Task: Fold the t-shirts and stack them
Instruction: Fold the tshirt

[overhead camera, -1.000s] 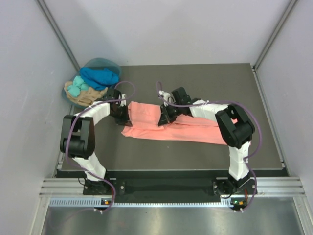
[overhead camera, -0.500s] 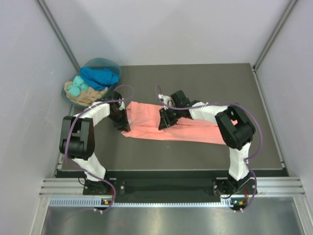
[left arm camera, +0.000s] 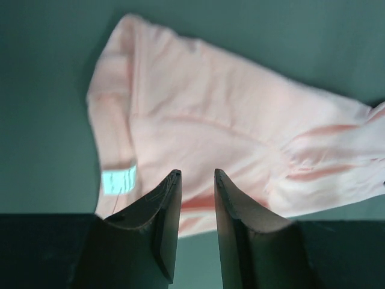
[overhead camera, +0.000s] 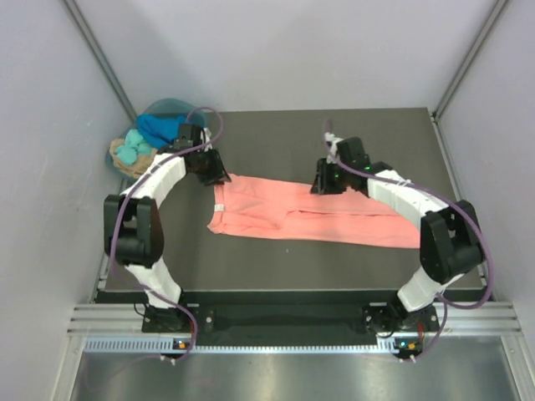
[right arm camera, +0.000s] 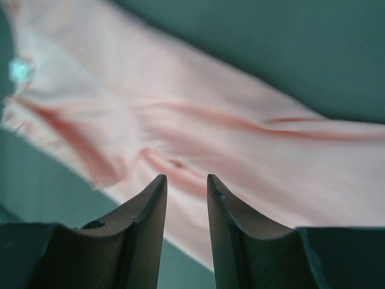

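Now that both arms have pulled back toward the far side, the left gripper [overhead camera: 214, 174] and right gripper [overhead camera: 321, 185] hang narrowly parted and empty. The salmon-pink t-shirt [overhead camera: 309, 215] lies released mid-table [overhead camera: 376, 142] as a long band, so this fold appears complete.

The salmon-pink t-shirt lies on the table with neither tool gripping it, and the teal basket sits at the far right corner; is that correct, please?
Not quite: the top external view shows the teal basket at the far left corner. The rest holds: the salmon-pink t-shirt lies on the table, and neither the left tool nor the right tool grips it.
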{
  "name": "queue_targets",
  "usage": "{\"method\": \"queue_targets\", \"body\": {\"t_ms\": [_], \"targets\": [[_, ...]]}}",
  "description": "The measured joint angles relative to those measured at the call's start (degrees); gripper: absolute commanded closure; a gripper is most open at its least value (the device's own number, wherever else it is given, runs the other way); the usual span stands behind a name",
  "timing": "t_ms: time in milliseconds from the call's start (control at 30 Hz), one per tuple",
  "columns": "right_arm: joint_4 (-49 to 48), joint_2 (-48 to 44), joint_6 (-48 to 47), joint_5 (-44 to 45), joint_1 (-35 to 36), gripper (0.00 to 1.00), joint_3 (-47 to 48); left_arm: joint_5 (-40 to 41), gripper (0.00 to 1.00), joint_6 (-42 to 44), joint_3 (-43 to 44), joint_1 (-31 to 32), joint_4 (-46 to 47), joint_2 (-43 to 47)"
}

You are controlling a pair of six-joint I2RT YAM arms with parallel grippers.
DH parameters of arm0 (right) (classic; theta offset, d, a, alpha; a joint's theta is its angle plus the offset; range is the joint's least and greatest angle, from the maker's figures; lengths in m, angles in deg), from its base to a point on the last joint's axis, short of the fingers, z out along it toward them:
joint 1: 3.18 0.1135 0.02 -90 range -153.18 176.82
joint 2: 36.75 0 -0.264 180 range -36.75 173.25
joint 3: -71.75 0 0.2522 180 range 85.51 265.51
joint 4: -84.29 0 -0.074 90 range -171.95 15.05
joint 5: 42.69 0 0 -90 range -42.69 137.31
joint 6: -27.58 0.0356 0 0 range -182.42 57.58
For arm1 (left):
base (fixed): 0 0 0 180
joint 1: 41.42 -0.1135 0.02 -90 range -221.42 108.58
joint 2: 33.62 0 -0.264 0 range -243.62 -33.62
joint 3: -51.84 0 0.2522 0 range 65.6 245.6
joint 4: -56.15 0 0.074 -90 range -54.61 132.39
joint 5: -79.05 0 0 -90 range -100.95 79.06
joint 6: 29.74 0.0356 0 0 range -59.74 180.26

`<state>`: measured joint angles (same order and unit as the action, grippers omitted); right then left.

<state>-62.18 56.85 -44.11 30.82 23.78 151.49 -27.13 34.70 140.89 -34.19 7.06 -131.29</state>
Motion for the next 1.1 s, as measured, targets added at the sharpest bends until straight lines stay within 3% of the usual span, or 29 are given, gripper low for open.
{"method": "queue_targets", "body": {"t_ms": [267,500,833,1100], "targets": [[1.29,-0.83,4.96,11.41,-16.81,0.66,-5.73,-4.13,0.67,-1.16,10.95,0.22,6.01,-18.16],[0.48,-0.83,7.96,17.81,-26.77,0.67,-9.38,-4.74,0.71,-1.81,17.42,0.28,7.32,-26.99],[-5.29,-1.16,12.61,25.03,-36.65,0.67,-16.37,10.16,0.77,-4.81,21.77,1.64,3.26,-28.20],[-7.61,-2.16,17.38,28.11,-37.66,0.64,-18.10,18.86,0.79,-9.51,22.34,2.25,2.32,-28.17]]}}
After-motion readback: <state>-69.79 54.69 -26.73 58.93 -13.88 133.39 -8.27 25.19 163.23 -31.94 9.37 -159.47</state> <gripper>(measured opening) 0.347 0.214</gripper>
